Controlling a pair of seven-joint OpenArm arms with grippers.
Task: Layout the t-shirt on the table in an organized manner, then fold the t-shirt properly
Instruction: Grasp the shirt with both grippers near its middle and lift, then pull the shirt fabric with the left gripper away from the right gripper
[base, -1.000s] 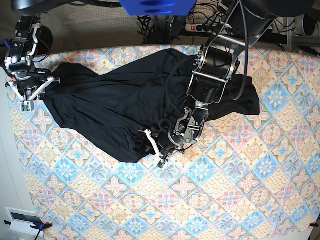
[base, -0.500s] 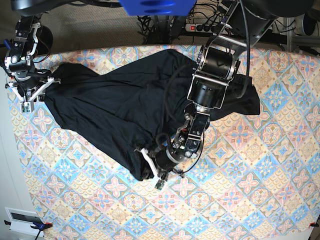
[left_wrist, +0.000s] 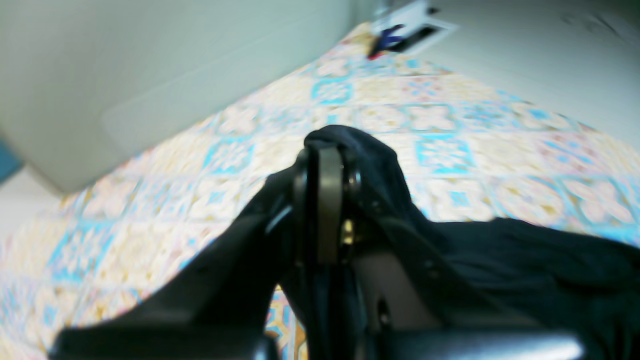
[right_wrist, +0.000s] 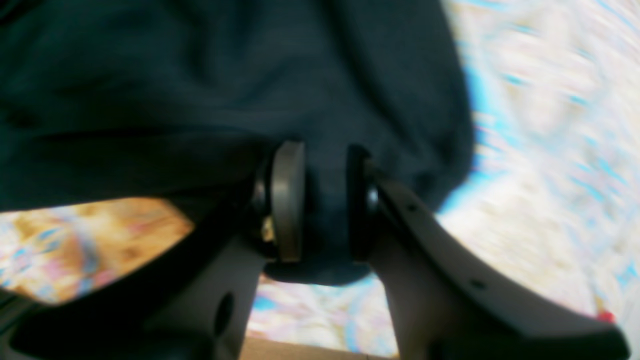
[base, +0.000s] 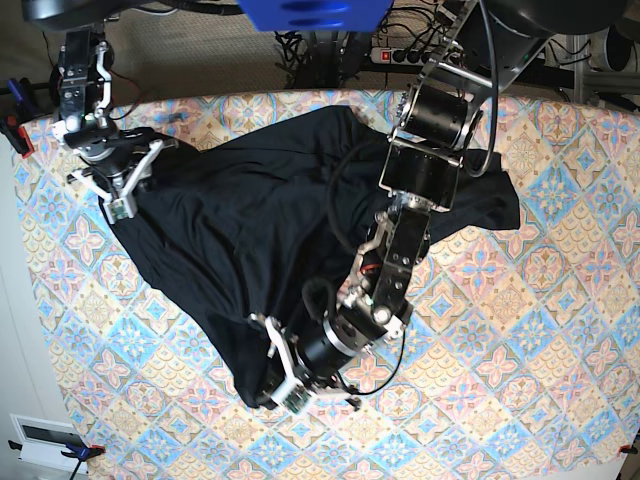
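The black t-shirt (base: 250, 230) lies bunched across the back half of the patterned table (base: 520, 330), stretched into a long strip toward the front. My left gripper (base: 278, 385) is at the strip's front tip. In the left wrist view this gripper (left_wrist: 325, 150) is shut, with a fold of the t-shirt (left_wrist: 525, 260) pinched at its tip. At the back left, my right gripper (base: 118, 195) hovers above the shirt's far-left edge. In the right wrist view its pads (right_wrist: 287, 200) are parted above black t-shirt fabric (right_wrist: 200, 75).
A white box (base: 45, 440) sits off the table's front left corner, also visible as the white box (left_wrist: 415, 27) in the left wrist view. Cables and a power strip (base: 400, 55) lie behind the back edge. The left arm's links (base: 425, 150) hang over the shirt.
My left gripper shut on the shirt's edge and dragged it toward the front left. My right gripper moved right along the back.
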